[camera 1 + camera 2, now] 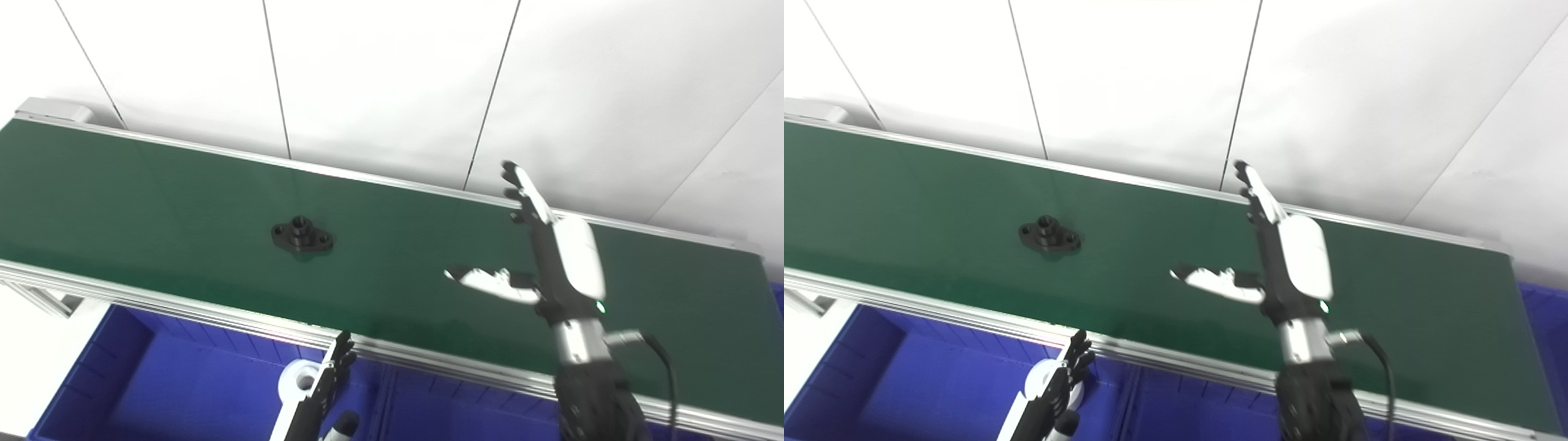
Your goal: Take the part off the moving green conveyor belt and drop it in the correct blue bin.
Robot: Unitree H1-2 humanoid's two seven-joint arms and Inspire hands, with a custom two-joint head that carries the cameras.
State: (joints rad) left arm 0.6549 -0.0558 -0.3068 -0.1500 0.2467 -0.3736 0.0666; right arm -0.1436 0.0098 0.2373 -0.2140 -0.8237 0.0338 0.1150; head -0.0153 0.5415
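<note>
Fingers of the right hand stretch straight out and spread wide, with the thumb splayed off to the left, holding nothing. This hand hovers above the right half of the green conveyor belt, its white-backed palm turned on edge and the fingertips pointing toward the far rail. Its dark forearm rises from the bottom edge of the picture, and a black cable loops beside the wrist.

On the belt, well to the left of the right hand and apart from it, lies the part: a small black flange with a raised round hub in the middle and a hole in each of its two ears. It sits flat on the green surface, roughly midway across the belt's width.

Below the belt's near aluminium rail sits a blue bin, with another blue bin just to its right. The left hand hangs low over the first bin, close to the rail, its dark fingers held together and pointing upward; whether it grips anything cannot be told. A white ring-shaped object lies in the bin just beside that hand. Behind the belt stands a white panelled wall.
</note>
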